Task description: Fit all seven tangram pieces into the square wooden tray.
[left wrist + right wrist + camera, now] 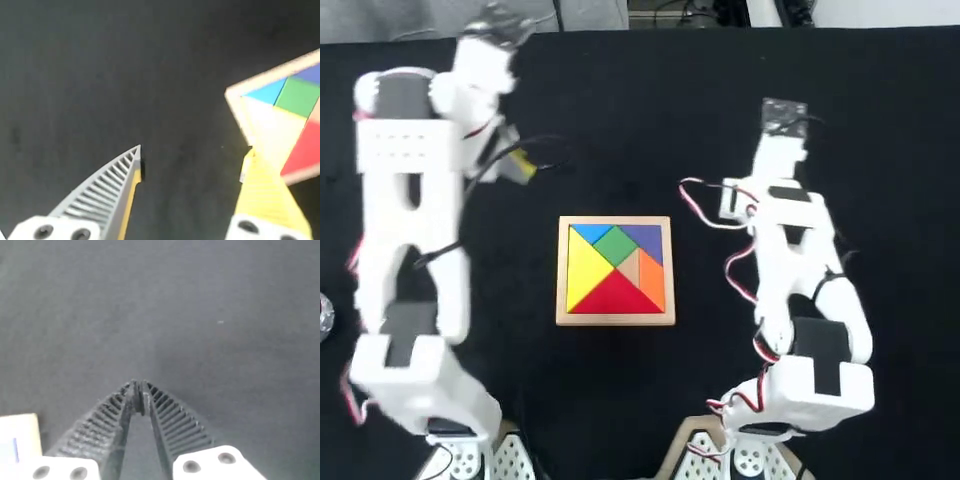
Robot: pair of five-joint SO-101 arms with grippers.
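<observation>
High view — tray [615, 319] full, black table [620, 120] around

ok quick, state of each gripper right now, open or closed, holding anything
left gripper: open, holding nothing
right gripper: closed, holding nothing

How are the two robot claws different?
The left gripper is open; the right gripper is shut. The left gripper has one grey finger and one yellow finger; the right gripper's fingers are both black. Both hold nothing above the black table.
</observation>
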